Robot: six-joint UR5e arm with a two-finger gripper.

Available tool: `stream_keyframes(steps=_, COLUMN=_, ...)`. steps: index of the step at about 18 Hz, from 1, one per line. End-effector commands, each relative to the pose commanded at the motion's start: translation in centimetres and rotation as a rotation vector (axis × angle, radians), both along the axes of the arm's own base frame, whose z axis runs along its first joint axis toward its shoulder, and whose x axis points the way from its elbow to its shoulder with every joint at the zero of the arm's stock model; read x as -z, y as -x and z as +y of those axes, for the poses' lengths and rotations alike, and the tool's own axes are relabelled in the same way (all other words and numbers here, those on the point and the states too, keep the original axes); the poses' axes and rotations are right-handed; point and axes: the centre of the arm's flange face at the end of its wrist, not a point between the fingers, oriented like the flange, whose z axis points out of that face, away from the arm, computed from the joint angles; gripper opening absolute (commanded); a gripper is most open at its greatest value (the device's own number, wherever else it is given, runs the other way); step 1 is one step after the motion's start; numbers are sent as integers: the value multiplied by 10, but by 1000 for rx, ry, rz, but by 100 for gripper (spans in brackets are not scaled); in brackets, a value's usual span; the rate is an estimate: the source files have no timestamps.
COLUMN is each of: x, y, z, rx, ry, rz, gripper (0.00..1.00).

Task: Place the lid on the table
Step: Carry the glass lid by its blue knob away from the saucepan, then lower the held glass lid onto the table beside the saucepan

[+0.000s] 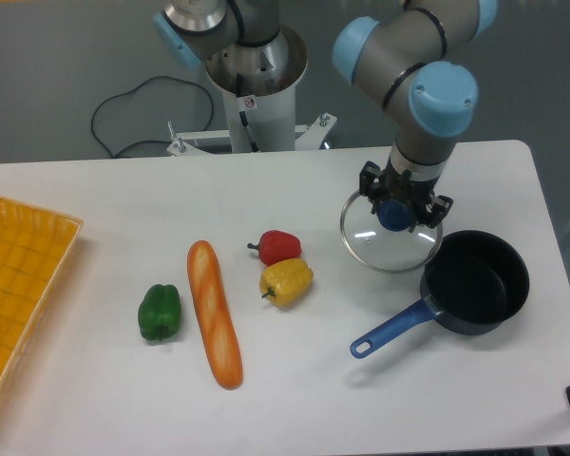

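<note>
Lid (388,239): clear glass, silver rim, blue knob; sits over the white table (104,399), just left of the pot (480,280), raised well off the table.
Gripper (400,211): straight above the lid, fingers closed around the blue knob, as far as the view shows.
Pot: dark, uncovered, blue handle pointing lower left.
Also on table: baguette (215,313), green pepper (159,313), red pepper (279,246), yellow pepper (287,280).
Yellow tray (24,285): at left edge.

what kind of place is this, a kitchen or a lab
Most likely a robotics lab, not a kitchen: a robot arm with its end effector at a glass lid, toy-like peppers and a baguette laid out on a bare white table, cables behind.
</note>
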Motion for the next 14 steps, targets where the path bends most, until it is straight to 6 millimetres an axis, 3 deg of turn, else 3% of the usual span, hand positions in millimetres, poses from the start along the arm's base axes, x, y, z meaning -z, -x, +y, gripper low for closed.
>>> stream_keyframes(steps=7, x=36, y=-27, z=10, rx=35, ry=-5, rz=-3, gripper=31)
stream_keyframes(steps=14, x=61, y=-40, z=9, rx=56, ry=-37, rz=-28, gripper=31)
